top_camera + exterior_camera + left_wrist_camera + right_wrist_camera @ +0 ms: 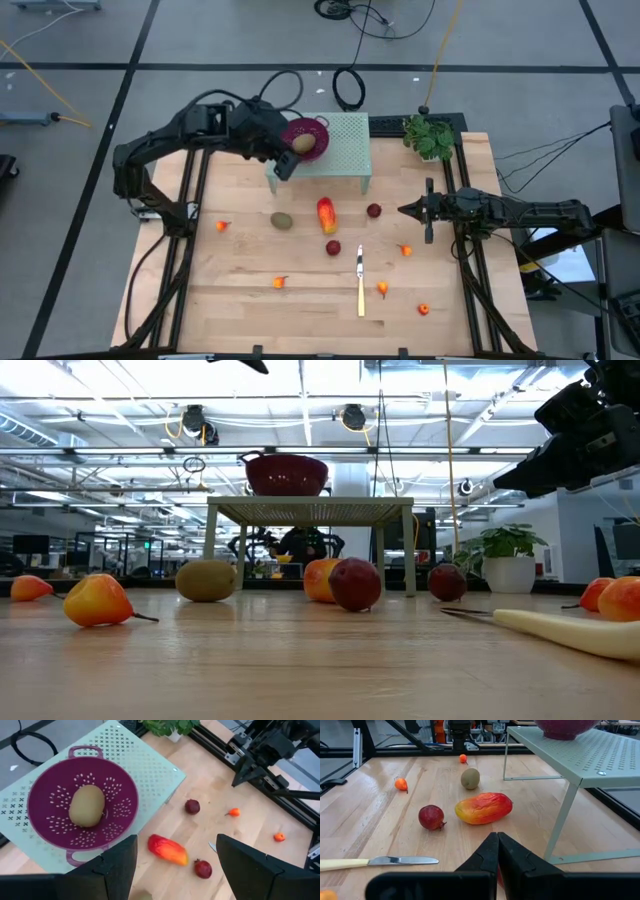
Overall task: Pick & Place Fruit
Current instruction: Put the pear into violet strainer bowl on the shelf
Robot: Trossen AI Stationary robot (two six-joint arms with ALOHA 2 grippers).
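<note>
A purple colander (pixel 312 130) stands on a pale green perforated stand (pixel 345 150) at the table's far side, and one brown-green oval fruit (pixel 87 805) lies inside it. My left gripper (pixel 283 165) hangs open and empty above the colander's near-left rim. On the wood lie a second oval (pixel 282 220), a red-orange oblong fruit (pixel 327 214), two dark red balls (pixel 373 210) (pixel 333 248) and several tiny orange pieces. My right gripper (pixel 405 210) waits shut at the right, well above the table, pointing toward the fruit.
A yellow-handled knife (pixel 360 280) lies on the near half of the table, its blade toward the far edge. A potted plant (pixel 430 135) stands at the far right corner. The stand's legs (pixel 560 827) rise from the wood near the oblong fruit.
</note>
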